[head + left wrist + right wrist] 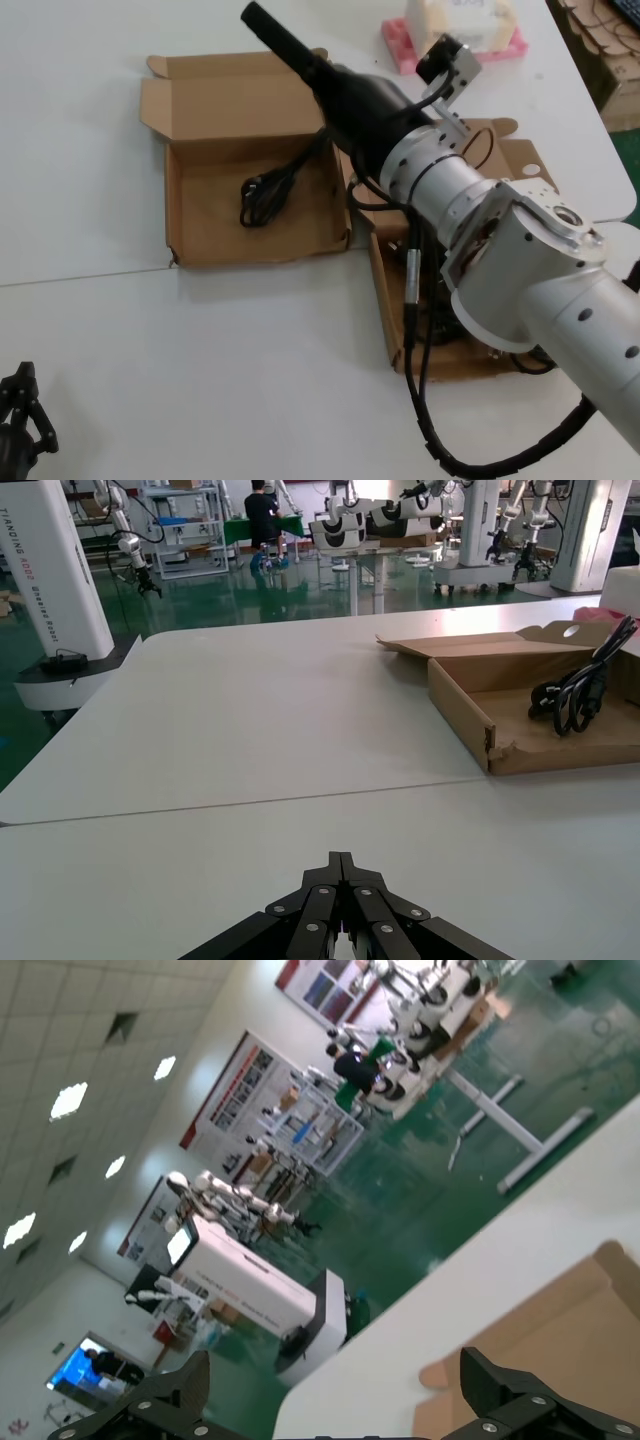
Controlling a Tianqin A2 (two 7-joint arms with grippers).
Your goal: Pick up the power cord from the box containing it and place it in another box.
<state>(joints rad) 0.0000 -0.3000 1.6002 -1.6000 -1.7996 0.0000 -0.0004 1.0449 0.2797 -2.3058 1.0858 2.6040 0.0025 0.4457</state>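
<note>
The power cord (268,194), a slim black hank with a plug end, lies inside the wider brown box (200,245) with the wavy front edge. It also shows in the left wrist view (573,694), in the same box (462,708). My right gripper (285,42) is open and empty, raised above that box's back flap and pointing away; its wrist view (332,1372) shows wide-apart jaws and a cardboard flap (590,1340). The squarish box (455,360) with a rounded holed tab lies mostly hidden under my right arm. My left gripper (342,865) is shut and empty, parked at the near left (20,410).
A pink foam tray (405,50) holding a white item stands at the back of the table. The table's right edge (600,120) runs close to the squarish box. Black cables hang from my right arm over that box.
</note>
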